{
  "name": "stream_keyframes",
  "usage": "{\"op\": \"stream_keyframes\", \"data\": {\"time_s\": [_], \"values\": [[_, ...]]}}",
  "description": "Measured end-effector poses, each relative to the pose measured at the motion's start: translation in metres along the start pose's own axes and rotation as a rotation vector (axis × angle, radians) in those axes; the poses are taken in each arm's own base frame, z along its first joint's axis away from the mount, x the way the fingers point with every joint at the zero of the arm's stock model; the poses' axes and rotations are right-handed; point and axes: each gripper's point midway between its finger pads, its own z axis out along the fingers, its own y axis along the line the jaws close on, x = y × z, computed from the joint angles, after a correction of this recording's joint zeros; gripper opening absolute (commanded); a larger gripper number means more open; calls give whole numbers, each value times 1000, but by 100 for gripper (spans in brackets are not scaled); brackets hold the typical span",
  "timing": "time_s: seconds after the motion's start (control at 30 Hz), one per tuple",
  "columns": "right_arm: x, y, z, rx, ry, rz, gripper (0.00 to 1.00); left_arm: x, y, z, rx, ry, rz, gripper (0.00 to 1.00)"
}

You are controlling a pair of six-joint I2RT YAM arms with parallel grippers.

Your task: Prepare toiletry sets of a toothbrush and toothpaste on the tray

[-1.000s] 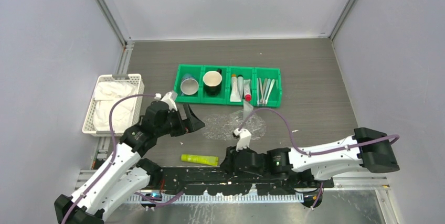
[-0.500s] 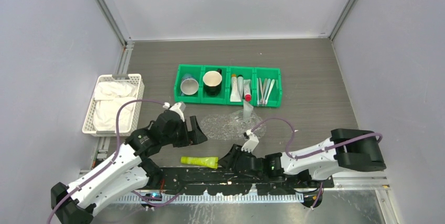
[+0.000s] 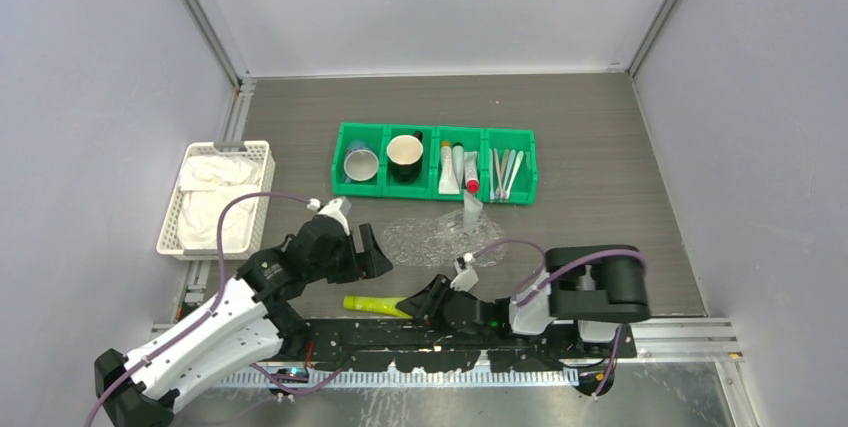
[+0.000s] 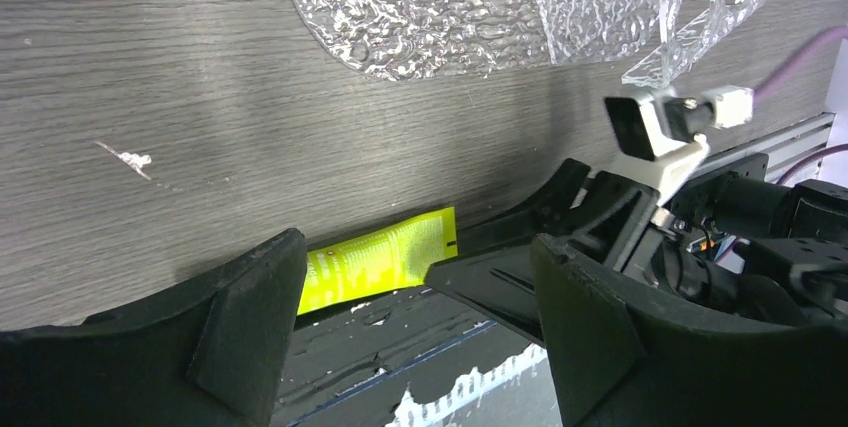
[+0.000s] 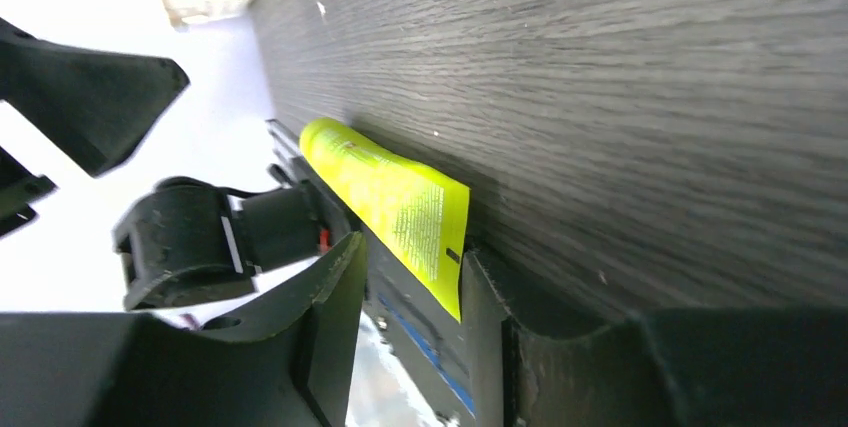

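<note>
Presently: toothpaste tube at near edge, right gripper straddling its tail

Item: one yellow-green tube (image 3: pixel 378 303), printed, with a flat crimped tail. It lies flat on the dark wood-grain tabletop (image 3: pixel 600 157), along and just beside the black base rail at the near edge.

Its tail sits between the fingers of the right gripper (image 3: pixel 408 304). The jaws stand apart, with the tail against one finger and a gap to the other.

The left gripper (image 3: pixel 377 251) hangs spread wide, holding nothing, just left of the tray (image 3: pixel 415 239) and beyond the tube.

Tray: clear, speckled oval at mid-tabletop, apart from the tube.

Small tubes (image 3: pixel 455 169) and slim wrapped items (image 3: pixel 505 172) lie in the two right compartments of the green bin (image 3: pixel 400 191), just beyond the tray.

Room: bare tabletop stretches right of tray and bin. A white mesh basket (image 3: pixel 172 229) sits at the left edge.
</note>
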Motion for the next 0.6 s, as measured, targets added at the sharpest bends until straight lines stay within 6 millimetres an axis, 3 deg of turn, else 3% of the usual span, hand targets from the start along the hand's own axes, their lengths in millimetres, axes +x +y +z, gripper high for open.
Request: {"op": "stream_keyframes", "data": {"time_s": [0.1,0.27,0.6], "values": [[6,5,11,-60,29,78,40,1,2,-1,-1,-4,-1,83],[9,0,15,-114,64,165,12,1,4,-3,1,-12,-1,83],[9,-2,7,-132,85,162,6,2,5,-2,-5,-9,-4,83]]}}
